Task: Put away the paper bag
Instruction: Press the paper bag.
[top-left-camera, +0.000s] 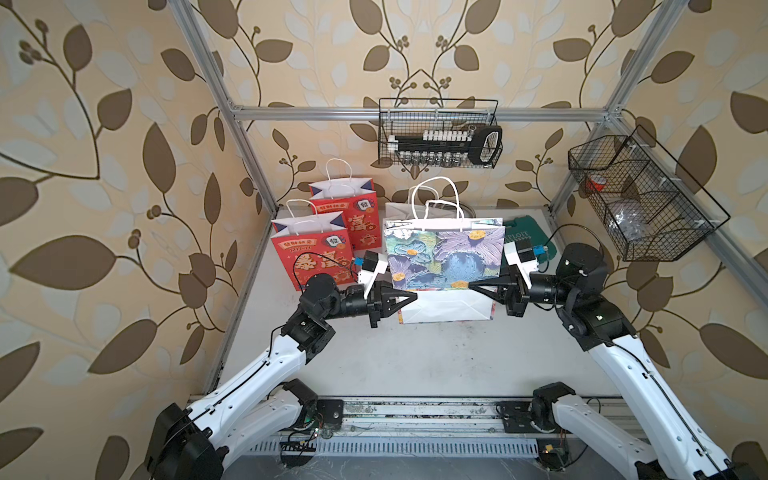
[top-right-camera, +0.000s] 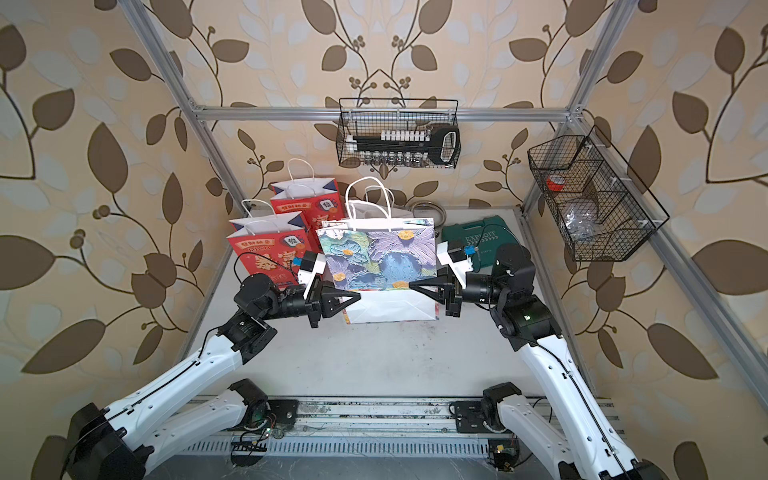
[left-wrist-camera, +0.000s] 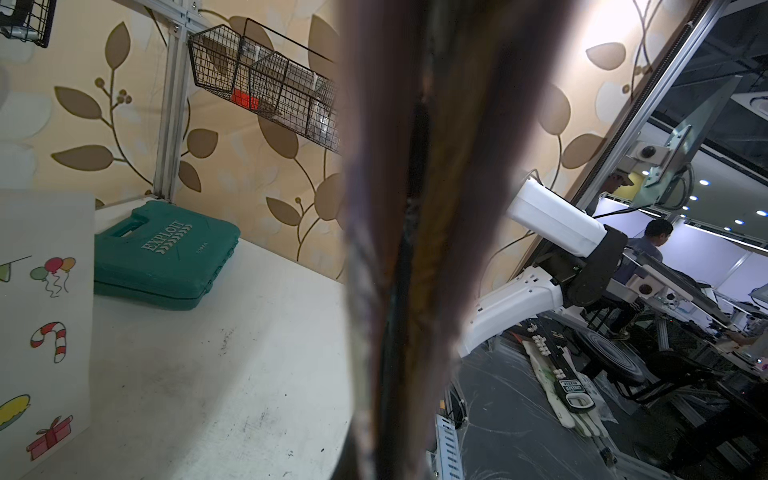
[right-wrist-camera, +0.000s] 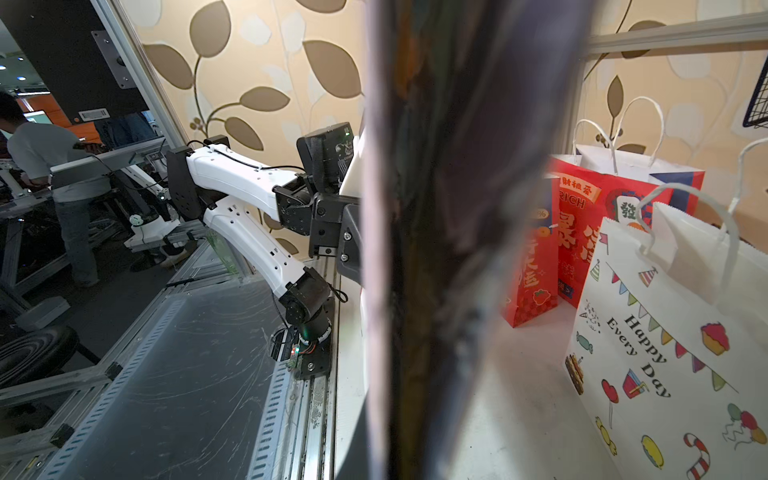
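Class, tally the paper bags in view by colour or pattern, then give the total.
red bags: 2
floral bag: 1
white bag: 1
Total: 4

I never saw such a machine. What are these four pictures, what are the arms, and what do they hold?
It is a robot with two arms at a table. Each arm ends in a two-fingered hand. The left hand and the right hand are shut on opposite sides of the flowered paper bag. Two pictures come from a double camera above, so they look nearly equal. The other two come from cameras on the wrists; the dark blurred band there is that bag, near the lens. Farther back stand two red bags and a white bag with party drawings; a green tool case lies flat. Wire baskets hang on the walls.
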